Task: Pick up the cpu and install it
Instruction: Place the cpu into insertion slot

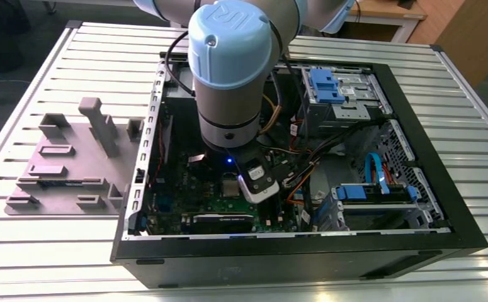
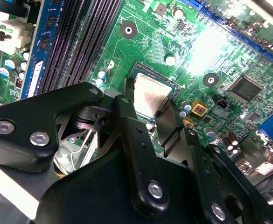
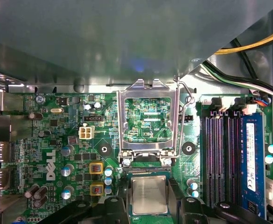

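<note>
Cpu (image 3: 149,195) gripped at two opposite edges by the narrowly parted fingers (image 2: 127,116) of the gripper (image 2: 147,106), at the socket (image 3: 148,171); seating cannot be told. Best kept level, squared to socket, undragged.

**Arm** (image 1: 231,94): round grey-silver tube, topped by a pale blue domed cap (image 1: 226,41) with a raised emblem.
**Flange** (image 1: 214,151): dark, between tube and jaws, with a small blue light (image 1: 228,160) lit just above the jaws.
**Camera module** (image 1: 259,184): white shell, black face, mounted beside the jaws.
**Cable** (image 1: 167,63): black, curving off the tube.
**Jaws:** matte black. Flat angular links (image 2: 136,154) are joined by silver socket-head screws (image 2: 155,189). Behind the jaws, a rounded black housing (image 2: 38,121) carries two more such screws.
</note>
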`<state>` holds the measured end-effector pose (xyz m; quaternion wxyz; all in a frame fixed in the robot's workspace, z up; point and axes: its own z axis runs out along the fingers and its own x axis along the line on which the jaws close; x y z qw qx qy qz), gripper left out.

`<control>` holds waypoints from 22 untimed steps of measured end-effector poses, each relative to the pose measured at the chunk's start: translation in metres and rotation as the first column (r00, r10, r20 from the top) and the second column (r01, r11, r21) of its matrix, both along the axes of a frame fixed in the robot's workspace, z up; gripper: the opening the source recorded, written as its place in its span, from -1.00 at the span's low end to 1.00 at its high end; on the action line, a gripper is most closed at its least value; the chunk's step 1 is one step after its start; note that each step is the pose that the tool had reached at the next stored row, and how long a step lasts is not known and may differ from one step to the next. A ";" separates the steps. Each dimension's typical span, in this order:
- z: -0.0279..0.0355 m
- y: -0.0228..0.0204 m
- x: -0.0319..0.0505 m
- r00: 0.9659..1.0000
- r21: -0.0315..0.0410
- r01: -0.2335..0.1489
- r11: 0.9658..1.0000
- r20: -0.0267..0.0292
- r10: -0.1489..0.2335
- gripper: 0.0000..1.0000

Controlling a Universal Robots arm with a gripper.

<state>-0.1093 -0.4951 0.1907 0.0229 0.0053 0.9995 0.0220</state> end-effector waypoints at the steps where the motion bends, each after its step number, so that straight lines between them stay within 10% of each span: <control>1: 0.0000 0.0000 0.0000 1.000 0.000 0.000 1.000 0.000 0.000 -0.12; 22: 0.0000 0.0000 -0.0004 1.000 0.000 0.000 1.000 0.000 0.000 -0.18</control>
